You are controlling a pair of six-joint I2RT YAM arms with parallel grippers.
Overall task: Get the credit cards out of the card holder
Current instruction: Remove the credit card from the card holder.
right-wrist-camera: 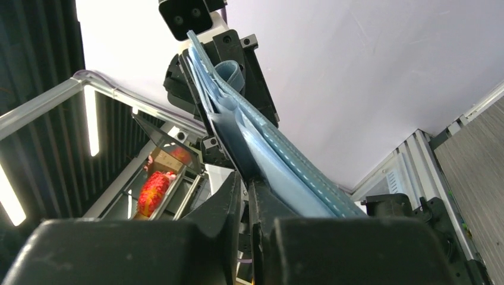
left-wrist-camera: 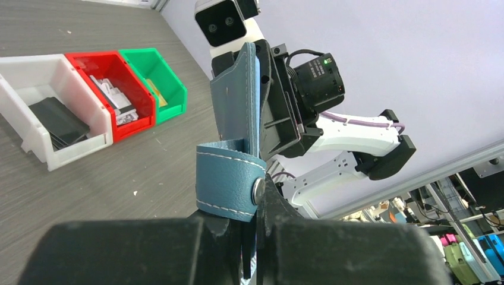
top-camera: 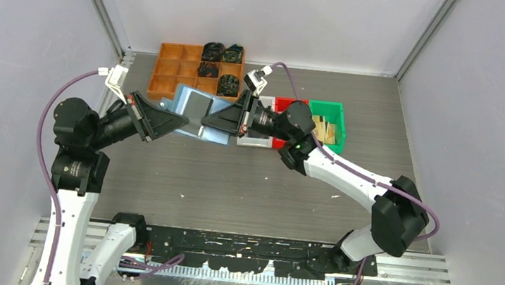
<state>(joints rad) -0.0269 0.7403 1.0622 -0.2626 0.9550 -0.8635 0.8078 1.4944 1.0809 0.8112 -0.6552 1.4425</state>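
The light blue card holder (top-camera: 185,98) hangs in the air between my two arms, above the table. My left gripper (top-camera: 182,122) is shut on its edge next to the tab loop (left-wrist-camera: 229,184) with the metal snap. In the left wrist view the holder (left-wrist-camera: 235,113) stands upright out of the left gripper (left-wrist-camera: 252,221). A dark grey credit card (top-camera: 199,108) shows against the holder's face. My right gripper (top-camera: 206,124) meets it from the right. In the right wrist view the right gripper (right-wrist-camera: 245,181) has its jaws nearly together on the card's thin dark edge (right-wrist-camera: 236,155), and the holder (right-wrist-camera: 279,166) lies against the right finger.
An orange compartment tray (top-camera: 173,63) with dark items stands at the back. White (top-camera: 253,141), red (top-camera: 285,104) and green (top-camera: 331,112) bins sit in a row under and behind the right gripper. The white bin (left-wrist-camera: 41,148) holds a dark flat item (left-wrist-camera: 59,122).
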